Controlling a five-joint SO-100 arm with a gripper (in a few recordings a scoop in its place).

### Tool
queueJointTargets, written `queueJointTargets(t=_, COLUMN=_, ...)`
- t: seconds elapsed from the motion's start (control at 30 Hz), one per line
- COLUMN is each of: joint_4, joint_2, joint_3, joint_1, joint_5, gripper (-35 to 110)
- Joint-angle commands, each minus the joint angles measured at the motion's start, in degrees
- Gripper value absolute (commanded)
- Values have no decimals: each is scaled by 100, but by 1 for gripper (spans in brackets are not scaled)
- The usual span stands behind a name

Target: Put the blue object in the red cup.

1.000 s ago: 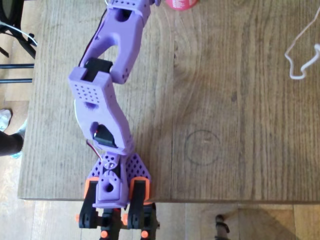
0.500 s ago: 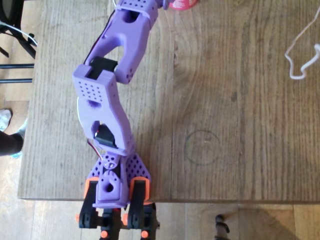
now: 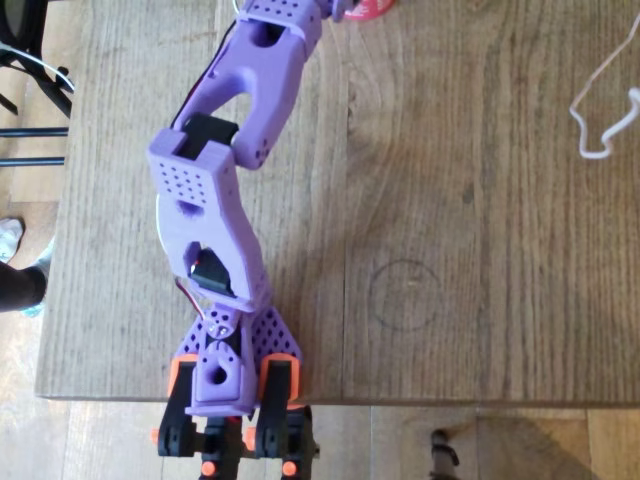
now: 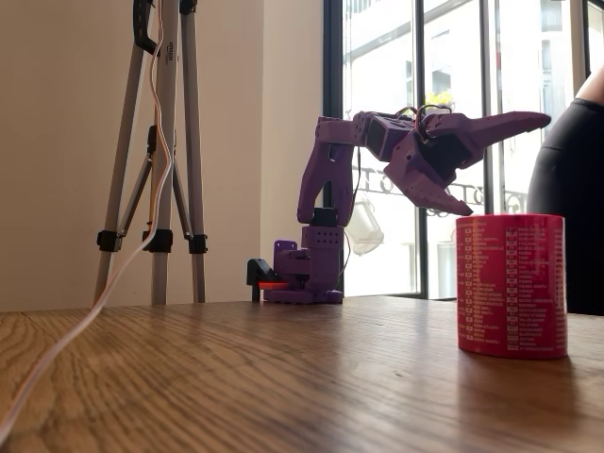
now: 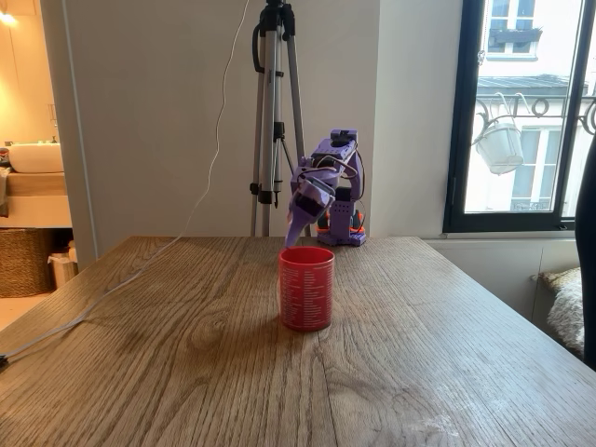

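Right, your gripper hangs spread wide just above the red cup rim; blue brick isn't discernible, so check inside the cup.

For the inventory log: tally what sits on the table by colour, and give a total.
Red: 1, the cup
Purple: 1, the arm
White: 1, the cable
Total: 3

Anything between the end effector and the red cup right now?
Nothing visible. The end effector hangs open in the air just above the red cup, with only a gap between its lower finger and the rim. The table around the cup is bare. I cannot see the blue brick.
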Motion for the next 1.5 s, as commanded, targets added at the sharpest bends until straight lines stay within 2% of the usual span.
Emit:
queueJointTargets(t=0.0, joint_4=-70, joint_2=237, joint_3=-334, joint_1=35, joint_5=0, gripper=18)
queueJointTargets(t=0.03, joint_4=-167, joint_2=272, joint_3=-360, joint_1=26, joint_5=0, gripper=0)
queueJointTargets(t=0.13, joint_4=-378, joint_2=396, joint_3=-431, joint_1=9, joint_5=9, gripper=0)
queueJointTargets(t=0.3, joint_4=-70, joint_2=914, joint_3=-325, joint_1=-246, joint_5=352, gripper=0)
queueJointTargets(t=0.4, joint_4=949, joint_2=1696, joint_3=-343, joint_1=-659, joint_5=1485, gripper=0)
queueJointTargets(t=0.5, joint_4=2874, joint_2=3146, joint_3=-158, joint_1=-1485, joint_5=2848, gripper=0)
queueJointTargets(t=0.63, joint_4=3401, joint_2=5229, joint_3=1134, joint_1=-2276, joint_5=3630, gripper=0)
queueJointTargets(t=0.73, joint_4=3744, joint_2=6706, joint_3=1670, joint_1=-2320, joint_5=3621, gripper=0)
queueJointTargets(t=0.9, joint_4=4438, joint_2=8859, joint_3=3208, joint_1=-1784, joint_5=2883, gripper=0)
queueJointTargets(t=1.1, joint_4=3524, joint_2=10072, joint_3=6170, joint_1=-2065, joint_5=3023, gripper=0)
queueJointTargets(t=1.17, joint_4=3709, joint_2=10441, joint_3=6882, joint_1=-2276, joint_5=3155, gripper=0)
queueJointTargets(t=1.3, joint_4=4192, joint_2=11443, joint_3=8112, joint_1=-1969, joint_5=3182, gripper=0)
queueJointTargets(t=1.47, joint_4=4781, joint_2=11681, joint_3=8604, joint_1=-1942, joint_5=3401, gripper=0)
